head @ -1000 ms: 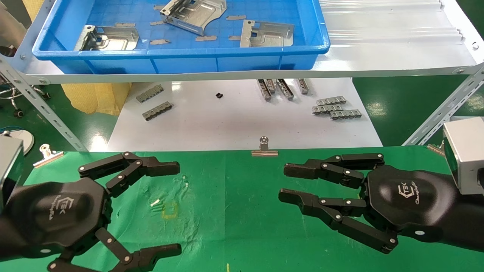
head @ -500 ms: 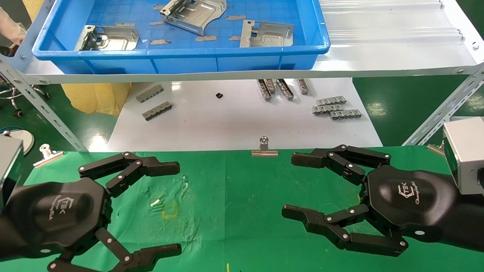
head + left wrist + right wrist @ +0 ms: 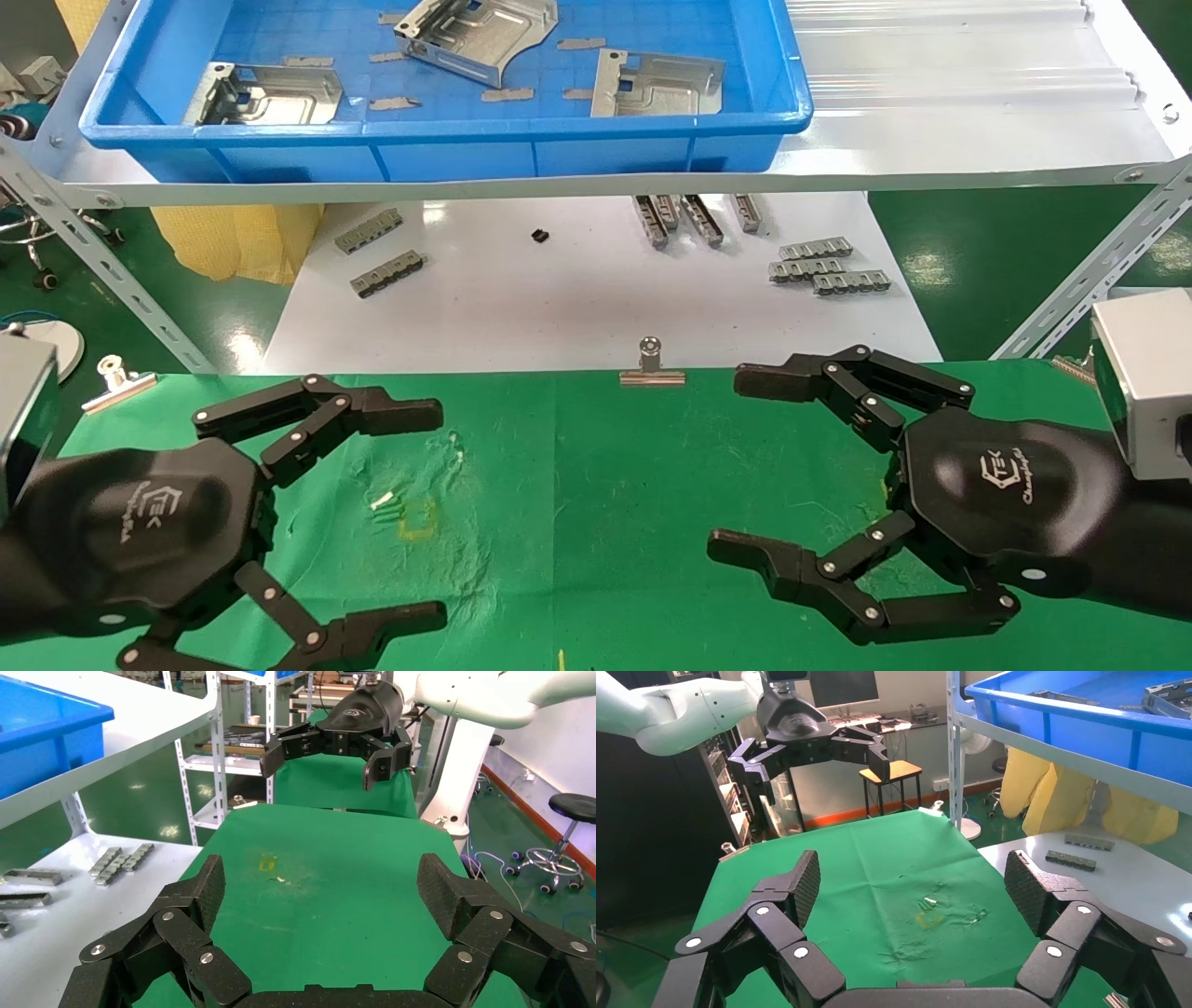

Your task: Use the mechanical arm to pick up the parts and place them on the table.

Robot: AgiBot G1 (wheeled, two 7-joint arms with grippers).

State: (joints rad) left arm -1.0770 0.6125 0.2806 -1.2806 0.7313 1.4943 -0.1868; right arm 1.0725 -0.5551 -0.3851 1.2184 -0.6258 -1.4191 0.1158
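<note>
Above the table (image 3: pixel 577 485), right end effector (image 3: pixel 745 466) gapes empty.

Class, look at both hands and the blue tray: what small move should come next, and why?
Probably close the right hand where it is. Both it and the left hand hover open and empty over the table, while the parts lie in the tray on the shelf.

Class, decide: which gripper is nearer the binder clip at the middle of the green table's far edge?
Right. The right gripper hovers just right of the binder clip; the left gripper sits farther off, to its left.
</note>
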